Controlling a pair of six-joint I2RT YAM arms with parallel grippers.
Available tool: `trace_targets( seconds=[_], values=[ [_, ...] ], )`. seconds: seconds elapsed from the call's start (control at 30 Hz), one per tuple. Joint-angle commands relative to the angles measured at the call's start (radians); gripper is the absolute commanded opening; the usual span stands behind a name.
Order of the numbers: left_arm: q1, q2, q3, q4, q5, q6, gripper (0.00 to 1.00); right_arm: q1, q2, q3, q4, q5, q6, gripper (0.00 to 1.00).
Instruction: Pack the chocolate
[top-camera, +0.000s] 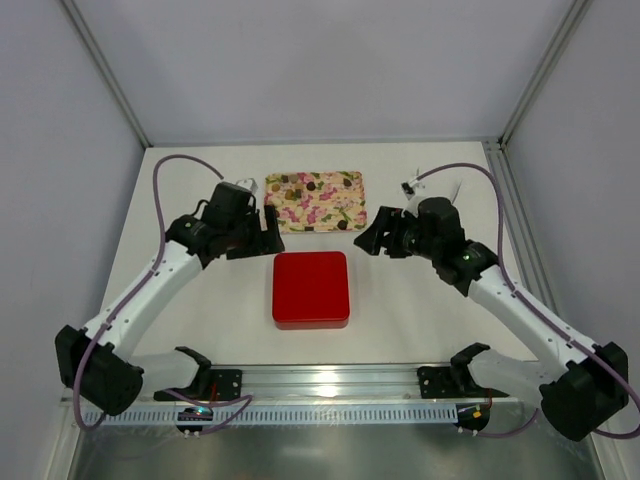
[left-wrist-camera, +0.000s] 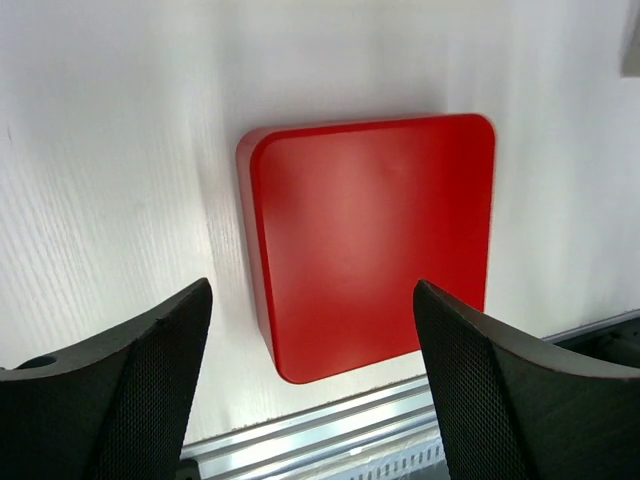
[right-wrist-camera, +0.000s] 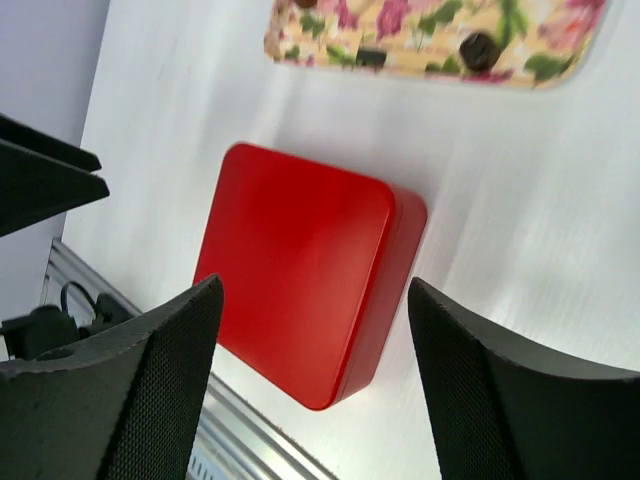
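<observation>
We see the chocolate (right-wrist-camera: 480, 47) as small dark pieces scattered on the floral tray (top-camera: 320, 205), which lies flat at the far side of the table (top-camera: 420, 310). From the right wrist two dark pieces show clearly on the tray's near strip, one round and one squarish. A third is cut off by the top edge. From above the pieces are small but can be made out.

Nearer to the arms, apart from the tray and about midway across the table, sits the red box (top-camera: 311, 289). It is square with rounded corners, its lid is on, and nothing rests on top of it. Between the box and the arm bases a metal rail (top-camera: 330, 380) runs along the table's near edge.

The left claw (top-camera: 266, 235) hangs near the tray's near left corner, just past the box's far left corner. In its own view the fingers (left-wrist-camera: 150, 380) stand wide apart and the box fills the gap below them. It is released and grips nothing.

The right claw (top-camera: 373, 236) mirrors it near the tray's near right corner. Its fingers (right-wrist-camera: 500, 390) are likewise spread wide over the box, released and holding nothing. We cannot tell how high either claw hangs above the table.
</observation>
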Motion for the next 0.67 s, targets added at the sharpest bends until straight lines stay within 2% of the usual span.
trace_targets(
  seconds=[0.0,0.1,0.17,0.33,0.63],
  values=[
    [0.004,-0.089,0.071,-0.027,-0.017,0.055,0.8,-0.009,-0.101,0.107,-0.054,0.161,-0.057,0.77],
    [0.004,-0.142,0.108,-0.028,-0.046,0.072,0.83,-0.009,-0.175,0.166,-0.105,0.296,-0.09,0.81],
    [0.004,-0.166,0.134,-0.036,-0.052,0.081,0.84,-0.009,-0.212,0.196,-0.131,0.345,-0.113,0.85],
    [0.004,-0.234,0.153,-0.048,-0.075,0.093,0.86,-0.009,-0.289,0.241,-0.217,0.454,-0.146,0.88],
    [0.004,-0.249,0.157,-0.044,-0.066,0.093,0.87,-0.009,-0.379,0.191,-0.208,0.474,-0.142,0.9]
  ],
)
